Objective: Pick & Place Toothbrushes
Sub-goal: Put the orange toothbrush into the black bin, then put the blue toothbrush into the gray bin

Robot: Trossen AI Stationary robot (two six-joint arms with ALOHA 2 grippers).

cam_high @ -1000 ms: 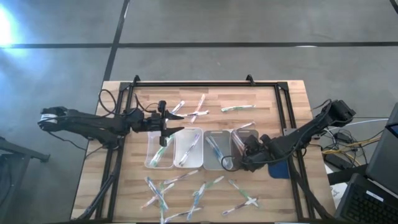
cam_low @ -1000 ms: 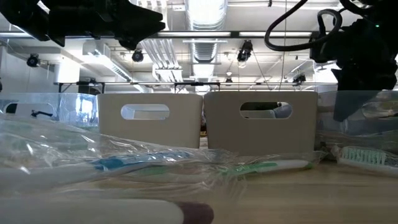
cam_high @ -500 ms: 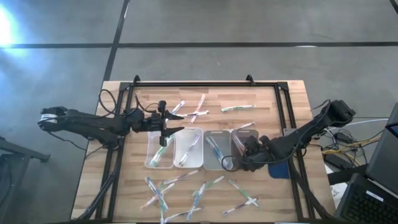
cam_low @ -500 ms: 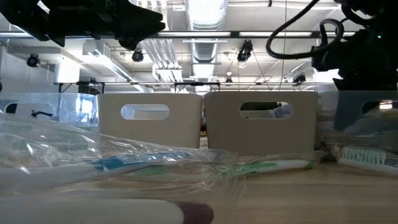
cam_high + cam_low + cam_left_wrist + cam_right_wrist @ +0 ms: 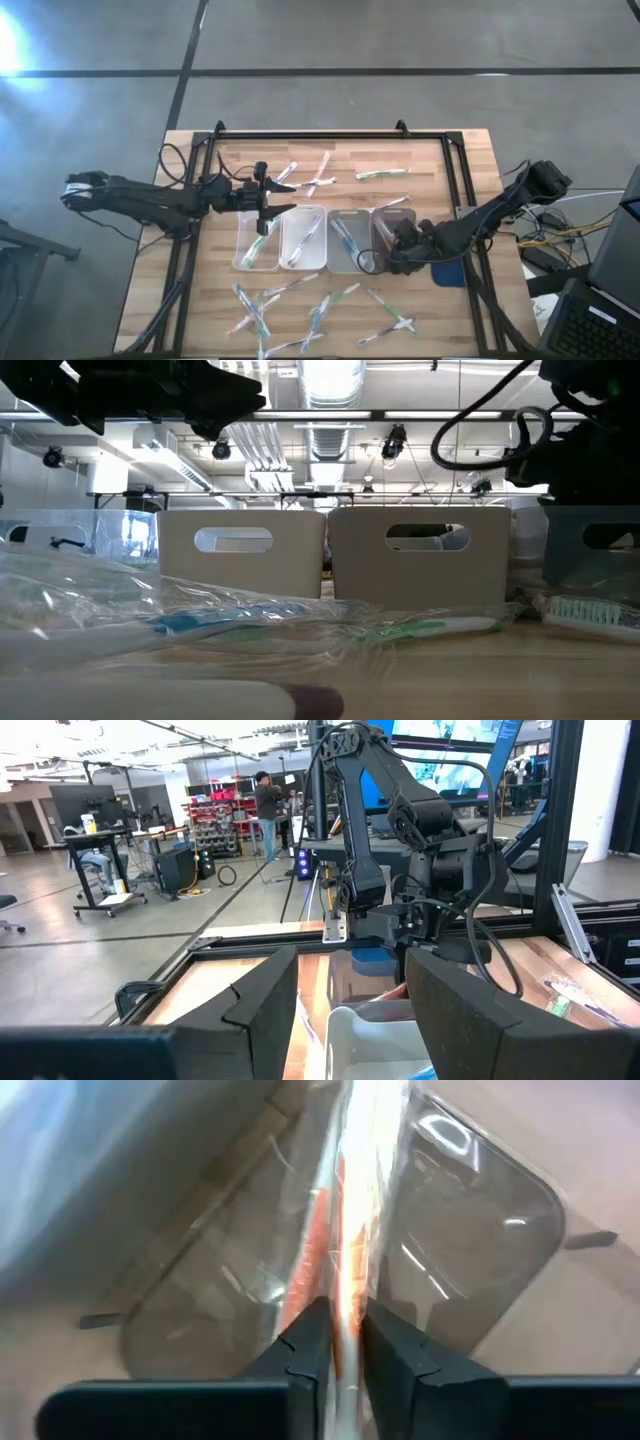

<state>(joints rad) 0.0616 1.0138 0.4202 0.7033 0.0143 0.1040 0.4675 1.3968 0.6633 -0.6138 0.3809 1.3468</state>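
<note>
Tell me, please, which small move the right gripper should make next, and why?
Probably open wider and lift away: the right gripper holds a red-accented toothbrush already hanging over the rightmost tray, so letting go should drop it in.

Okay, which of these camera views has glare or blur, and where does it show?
High view: a bright glare patch on the floor at the upper left. Low view: the nearest wrapped toothbrush is out of focus, and the ceiling lights blow out. Right wrist view: the red-accented toothbrush over the clear tray is washed out by reflections.
</note>
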